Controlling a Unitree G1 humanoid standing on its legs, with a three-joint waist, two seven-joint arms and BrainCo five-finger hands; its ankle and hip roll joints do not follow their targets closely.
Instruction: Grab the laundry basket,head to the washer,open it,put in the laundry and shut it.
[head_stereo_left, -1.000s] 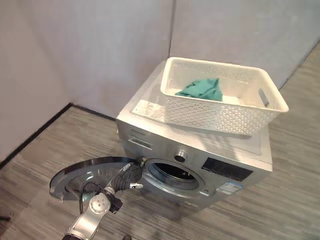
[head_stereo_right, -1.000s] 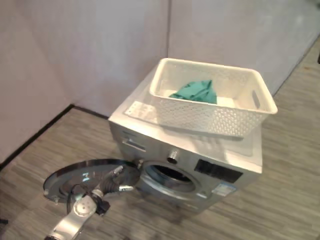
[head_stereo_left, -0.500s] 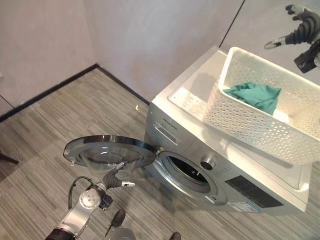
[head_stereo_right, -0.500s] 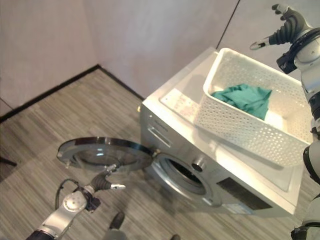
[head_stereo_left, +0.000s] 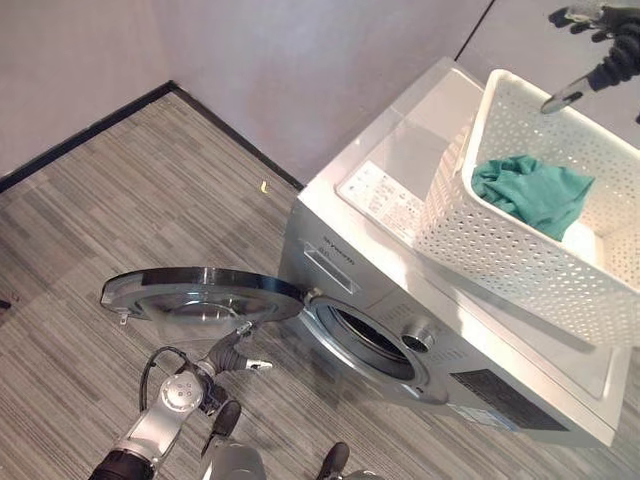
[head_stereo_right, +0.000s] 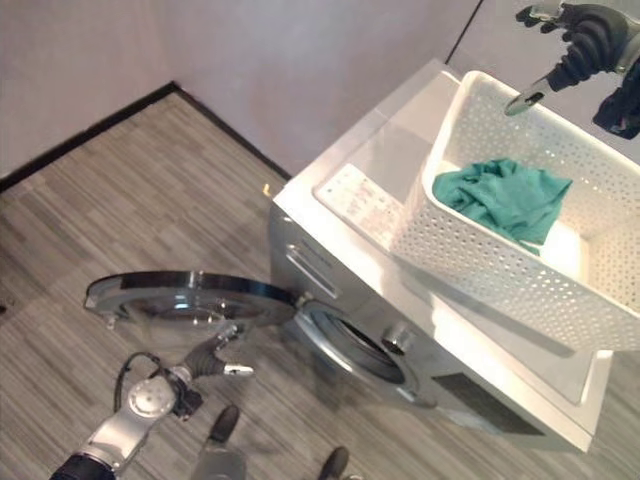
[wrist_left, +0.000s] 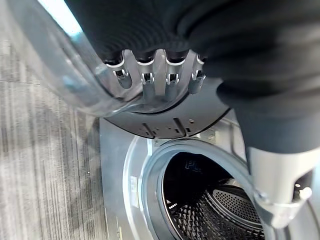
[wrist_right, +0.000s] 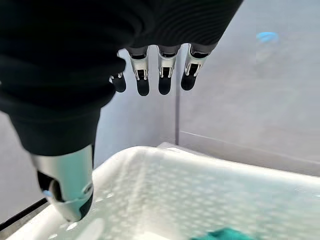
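The silver washer (head_stereo_left: 380, 290) stands with its round door (head_stereo_left: 200, 292) swung wide open to the left, baring the dark drum (wrist_left: 210, 200). My left hand (head_stereo_left: 232, 356) is low beside the door's inner glass (wrist_left: 60, 65), open, with its fingers (wrist_left: 150, 75) close to it. On top of the washer sits the white perforated laundry basket (head_stereo_left: 520, 260) with a green cloth (head_stereo_left: 540, 190) inside. My right hand (head_stereo_right: 580, 40) hovers above the basket's far rim (wrist_right: 200, 165), open, fingers hanging loose, holding nothing.
Grey walls (head_stereo_left: 300, 60) with a black skirting strip (head_stereo_left: 90, 135) close in behind the washer. Wood-pattern floor (head_stereo_left: 120, 220) spreads out to the left and front. The open door juts out over the floor at knee height.
The camera has shifted left and down. My right hand, unseen a second ago, is now above the basket's far side. My left hand stays by the open door.
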